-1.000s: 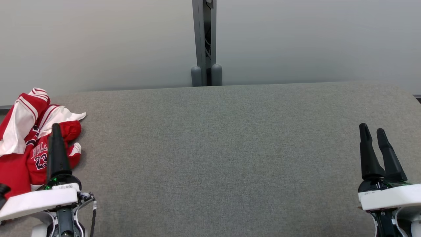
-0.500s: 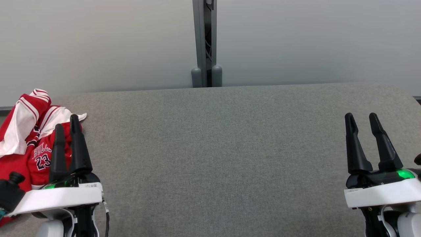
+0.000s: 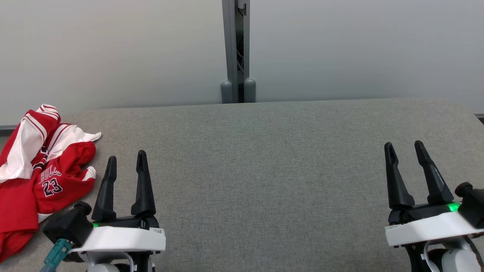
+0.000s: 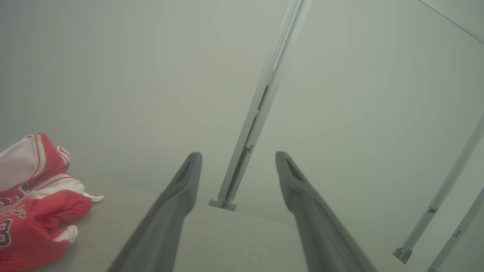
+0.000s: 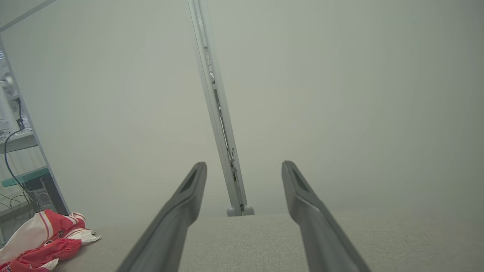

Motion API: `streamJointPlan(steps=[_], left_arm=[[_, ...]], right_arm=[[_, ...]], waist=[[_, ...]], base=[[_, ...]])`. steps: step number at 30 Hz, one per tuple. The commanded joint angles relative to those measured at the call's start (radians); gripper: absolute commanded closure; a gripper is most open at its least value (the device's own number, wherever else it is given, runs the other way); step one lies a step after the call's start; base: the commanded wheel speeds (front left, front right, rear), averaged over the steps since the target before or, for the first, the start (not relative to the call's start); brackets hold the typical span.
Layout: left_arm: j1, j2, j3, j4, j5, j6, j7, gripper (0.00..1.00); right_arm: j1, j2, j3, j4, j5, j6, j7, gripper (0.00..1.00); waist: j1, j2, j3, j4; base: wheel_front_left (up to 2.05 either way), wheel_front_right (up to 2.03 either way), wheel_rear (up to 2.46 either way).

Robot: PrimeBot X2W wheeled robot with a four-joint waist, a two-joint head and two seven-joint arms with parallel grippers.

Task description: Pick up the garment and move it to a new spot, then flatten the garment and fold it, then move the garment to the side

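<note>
- The garment [image 3: 45, 177], a red and white jersey with "23" in dark figures on its front, lay crumpled at the far left end of the counter [image 3: 264, 170]. Part of it ran off the left edge of the head view.
- The counter was covered in grey woven cloth, and its far right corner was rounded.
- The left pincer [image 3: 126, 155] stood at the lower left of the head view, just to the right of the garment and not touching it. Its jaws were spread wide and gripped nothing.
- In the left wrist view, that pincer's two dark fingers [image 4: 166, 215] rose from the bottom edge with a broad gap between them. The garment sat to the lower left, apart from both.
- The right pincer [image 3: 403, 144] stood near the right end of the counter, well apart from the garment. Its jaws were also wide apart and empty.
- A green light [image 3: 452, 207] glowed at the base of the right pincer.
- Behind the counter, pale grey wall panels [image 3: 113, 49] met at a grey upright post [image 3: 236, 49], which had two rounded caps [image 3: 238, 90] at its foot.
- In the right wrist view the garment lay at the lower left corner. Above it, at the left edge, was a shelf [image 5: 17, 138] with dark cables [image 5: 9, 162] hanging from it.
</note>
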Motion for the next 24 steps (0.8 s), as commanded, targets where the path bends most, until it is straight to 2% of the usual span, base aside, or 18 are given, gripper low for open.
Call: streamJointPlan(steps=[1,12,17,24], left_arm=[[0.004,0.005,-0.002,0.003,0.023,0.015,-0.006,0.00],[0.029,0.005,-0.071,0.106,0.178,0.033,-0.020,0.00],[0.034,0.005,-0.085,0.157,0.211,0.059,-0.027,0.00],[0.035,0.006,-0.093,0.193,0.259,0.075,-0.036,0.00]], right_arm=[[-0.003,-0.007,0.007,0.007,-0.018,0.000,-0.012,0.00],[-0.013,-0.009,0.029,0.139,0.049,0.000,-0.043,0.00],[-0.025,-0.010,0.040,0.207,0.003,0.000,-0.058,0.00],[-0.042,-0.010,0.045,0.284,-0.075,0.000,-0.077,0.00]], waist=[[0.0000,0.0000,-0.002,-0.001],[0.0000,0.0000,-0.015,-0.003],[0.0000,0.0000,-0.022,-0.004],[0.0000,0.0000,-0.029,-0.006]], base=[[0.00,0.00,0.00],[0.00,0.00,0.00],[0.00,0.00,0.00],[0.00,0.00,0.00]])
